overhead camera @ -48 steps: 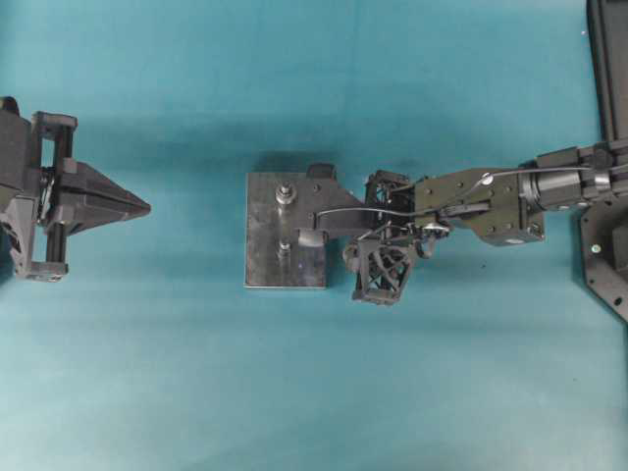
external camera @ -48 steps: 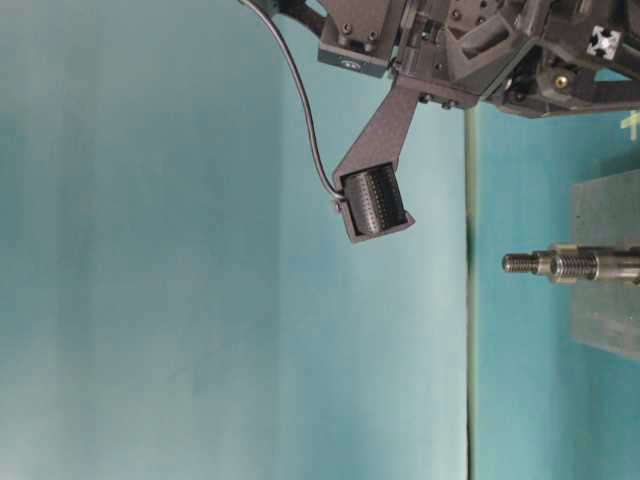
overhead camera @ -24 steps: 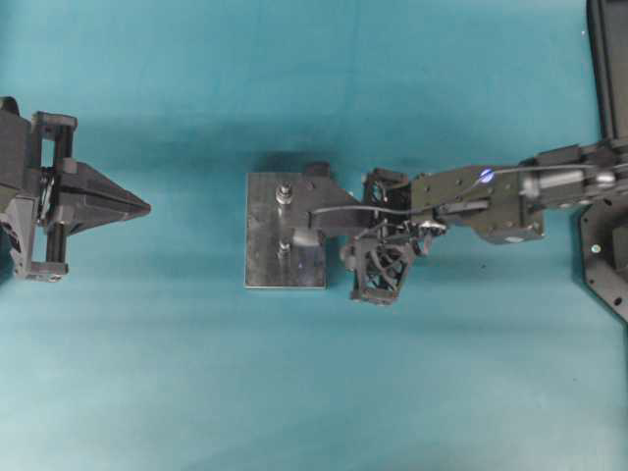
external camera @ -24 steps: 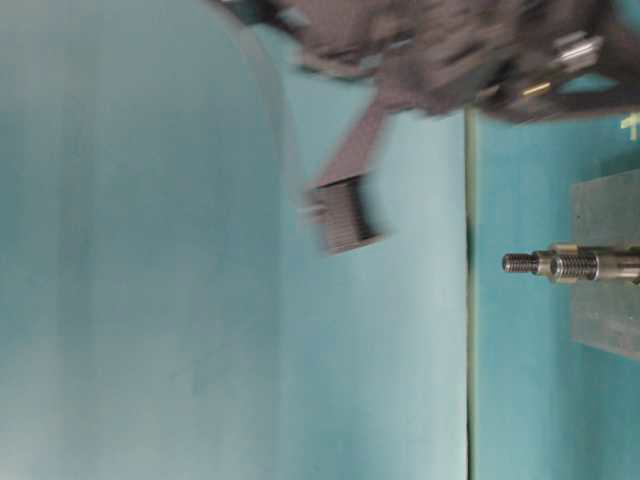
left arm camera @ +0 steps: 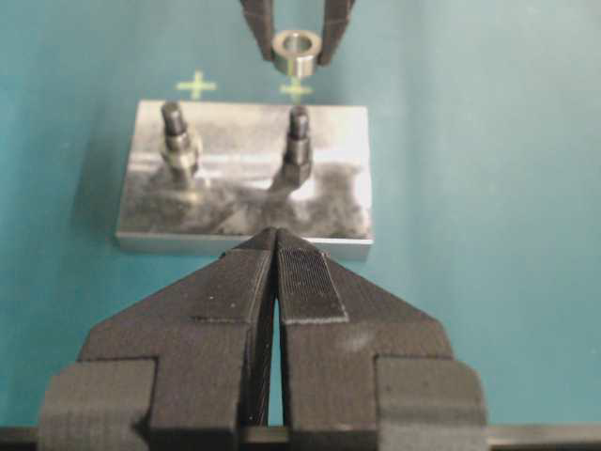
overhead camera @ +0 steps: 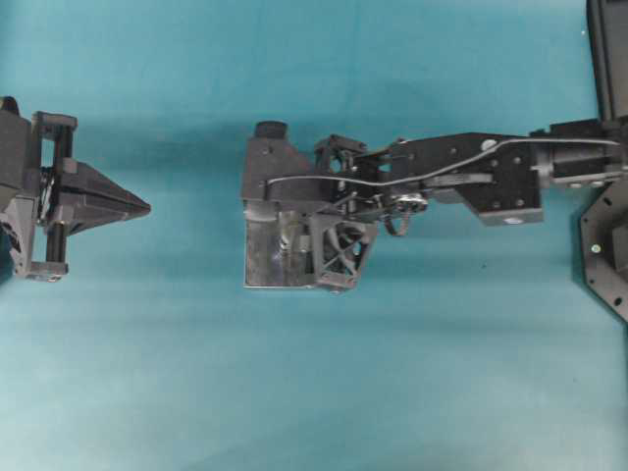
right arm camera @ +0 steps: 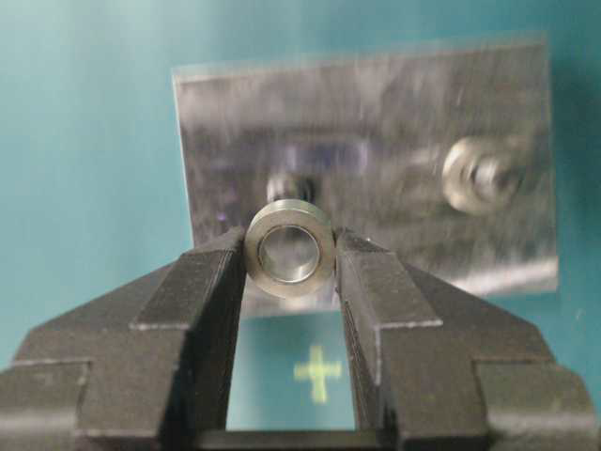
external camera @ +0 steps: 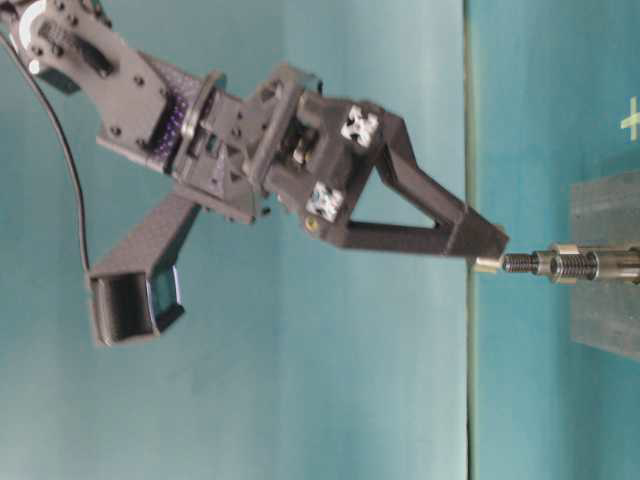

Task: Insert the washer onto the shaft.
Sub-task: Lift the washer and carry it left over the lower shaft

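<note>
A grey metal plate carries two upright threaded shafts. The bare shaft stands under my right gripper; the other shaft has a ring on it. My right gripper is shut on the silver washer, which is held just above the bare shaft's tip. In the table-level view the washer sits right at the shaft's end. In the overhead view the right gripper covers most of the plate. My left gripper is shut and empty, far left of the plate.
Yellow cross marks lie on the teal table beyond the plate and under the right gripper. The right arm's black base stands at the right edge.
My right gripper has moved left over the plate and risen, bringing the washer to the bare shaft's tip. The left gripper has not moved.
</note>
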### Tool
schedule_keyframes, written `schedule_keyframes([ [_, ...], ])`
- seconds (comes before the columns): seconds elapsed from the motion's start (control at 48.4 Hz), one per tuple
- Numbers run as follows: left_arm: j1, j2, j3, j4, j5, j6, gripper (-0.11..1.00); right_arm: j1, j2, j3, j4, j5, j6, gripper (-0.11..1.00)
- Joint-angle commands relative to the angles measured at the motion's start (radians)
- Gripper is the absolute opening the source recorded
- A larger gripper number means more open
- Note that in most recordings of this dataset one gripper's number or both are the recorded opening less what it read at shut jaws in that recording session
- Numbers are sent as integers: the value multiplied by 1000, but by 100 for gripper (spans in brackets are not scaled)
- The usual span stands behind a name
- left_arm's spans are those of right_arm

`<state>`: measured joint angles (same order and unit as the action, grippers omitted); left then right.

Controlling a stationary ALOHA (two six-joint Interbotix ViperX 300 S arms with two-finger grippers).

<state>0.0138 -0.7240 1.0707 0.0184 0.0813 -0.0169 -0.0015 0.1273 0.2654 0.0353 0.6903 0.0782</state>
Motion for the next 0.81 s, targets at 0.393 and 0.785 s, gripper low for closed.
schedule_keyframes([
  [0.393, 0, -3, -11, 3, -9, -3, 0, 9, 28, -52, -2, 0, -15, 33],
  [0.785, 0, -5, -11, 3, -9, -3, 0, 9, 60, -61, -2, 25, -17, 33],
])
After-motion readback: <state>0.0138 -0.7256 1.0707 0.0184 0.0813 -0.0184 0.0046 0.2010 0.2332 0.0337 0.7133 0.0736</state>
